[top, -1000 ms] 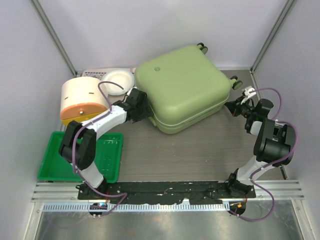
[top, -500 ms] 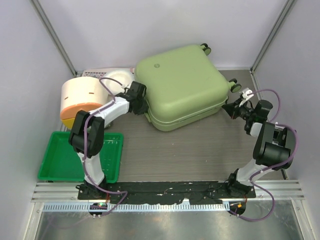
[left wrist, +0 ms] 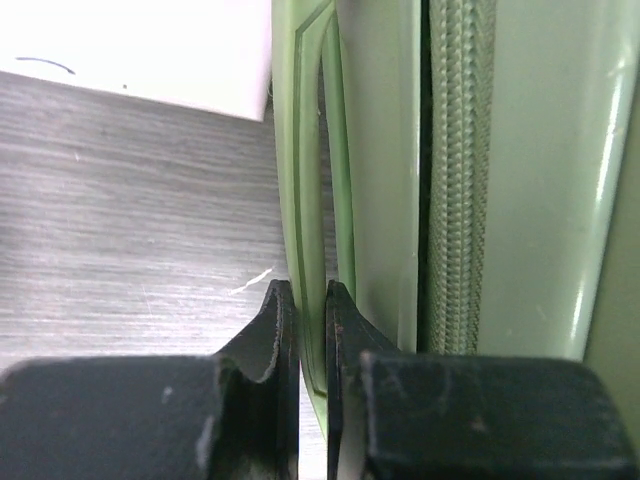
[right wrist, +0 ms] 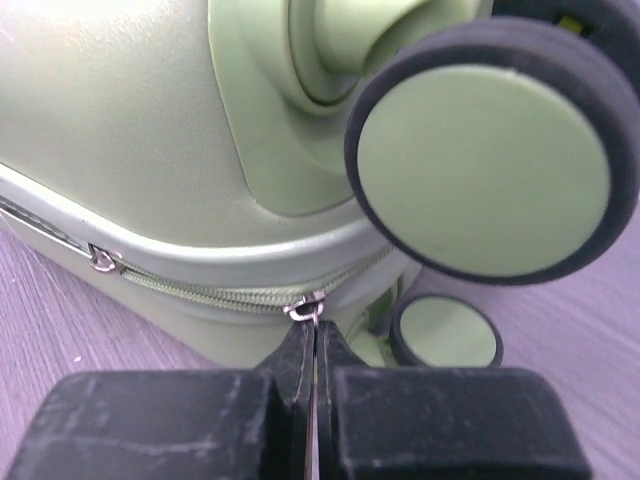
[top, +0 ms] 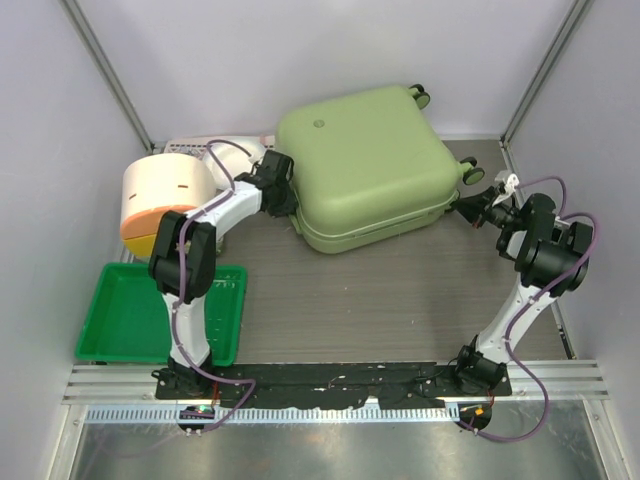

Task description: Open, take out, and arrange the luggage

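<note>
The luggage point(top: 370, 160), a pale green hard-shell case, lies flat at the back middle of the table, zipped closed. My left gripper point(top: 284, 196) is at its left side, shut on a thin green handle strip point(left wrist: 309, 200) that runs between the fingertips point(left wrist: 278, 325). The zipper point(left wrist: 452, 180) runs just right of that strip. My right gripper point(top: 470, 206) is at the case's right corner beside the wheels point(right wrist: 485, 150). It is shut on the small metal zipper pull point(right wrist: 305, 308). A second slider point(right wrist: 100, 260) sits further left on the zipper.
A cream-and-orange round container point(top: 165, 198) stands left of the case, and a white bowl point(top: 236, 156) lies behind it. A flat bright green tray point(top: 130, 320) lies at the near left. Grey walls close in the back and both sides.
My left gripper has shut on the handle strip. The luggage has shifted a little toward the back right, and my right gripper has hardly moved.
</note>
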`<state>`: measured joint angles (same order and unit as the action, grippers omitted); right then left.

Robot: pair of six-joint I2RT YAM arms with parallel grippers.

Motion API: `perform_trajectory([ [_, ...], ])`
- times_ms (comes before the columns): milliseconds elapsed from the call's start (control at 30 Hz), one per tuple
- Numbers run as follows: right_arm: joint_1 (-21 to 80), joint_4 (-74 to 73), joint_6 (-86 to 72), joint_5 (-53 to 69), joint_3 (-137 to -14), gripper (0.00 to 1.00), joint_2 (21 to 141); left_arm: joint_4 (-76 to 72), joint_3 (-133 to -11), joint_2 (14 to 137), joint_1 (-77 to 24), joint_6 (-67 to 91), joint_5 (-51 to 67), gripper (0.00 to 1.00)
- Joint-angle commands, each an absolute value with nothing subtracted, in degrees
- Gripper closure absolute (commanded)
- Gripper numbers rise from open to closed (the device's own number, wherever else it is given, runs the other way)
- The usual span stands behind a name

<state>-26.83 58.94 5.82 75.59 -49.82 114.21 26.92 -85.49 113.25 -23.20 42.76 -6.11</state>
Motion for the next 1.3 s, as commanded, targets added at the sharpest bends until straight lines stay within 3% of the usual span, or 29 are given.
perform_trajectory([
  [0, -28.39, 78.13, 0.26, 64.43, -56.33, 0.99, 119.26, 23.73, -89.47, 117.06, -21.62, 27.26, -13.36, 1.00],
  [533, -23.83, 84.55, -6.32, 59.15, -75.93, 0.99, 136.40, 24.96, -102.47, 126.82, -21.45, 21.89, -11.78, 1.00],
  [833, -23.90, 72.10, -11.24, 56.59, -82.26, 0.92, 137.29, 23.38, -105.38, 128.41, -21.71, 20.48, -6.86, 1.00],
  [900, -25.04, 58.29, -15.96, 59.65, -87.78, 0.80, 137.37, 22.59, -106.34, 128.32, -21.88, 19.17, -5.55, 1.00],
  [933, -25.40, 52.35, -16.78, 60.81, -93.20, 0.66, 137.98, 22.41, -106.87, 128.32, -21.97, 18.64, -4.93, 1.00],
  [1000, -25.92, 37.10, -12.87, 60.65, -96.05, 0.49, 137.20, 22.24, -107.66, 127.80, -21.97, 17.58, -3.17, 0.85],
  [1067, -26.01, 26.35, -8.02, 59.34, -95.98, 0.47, 134.14, 21.19, -107.14, 126.48, -21.97, 17.14, -1.15, 0.65],
  [1133, -26.02, 20.25, -4.31, 56.71, -97.28, 0.46, 133.07, 20.13, -105.39, 123.76, -21.80, 17.22, -0.18, 0.55],
  [1167, -26.02, 16.47, -3.09, 55.65, -98.43, 0.46, 133.15, 19.17, -104.86, 122.79, -21.71, 17.49, 1.48, 0.46],
  [1267, -25.93, 5.47, -0.35, 51.43, -100.37, 0.46, 133.07, 17.76, -102.22, 118.31, -21.71, 18.72, 3.24, 0.34],
])
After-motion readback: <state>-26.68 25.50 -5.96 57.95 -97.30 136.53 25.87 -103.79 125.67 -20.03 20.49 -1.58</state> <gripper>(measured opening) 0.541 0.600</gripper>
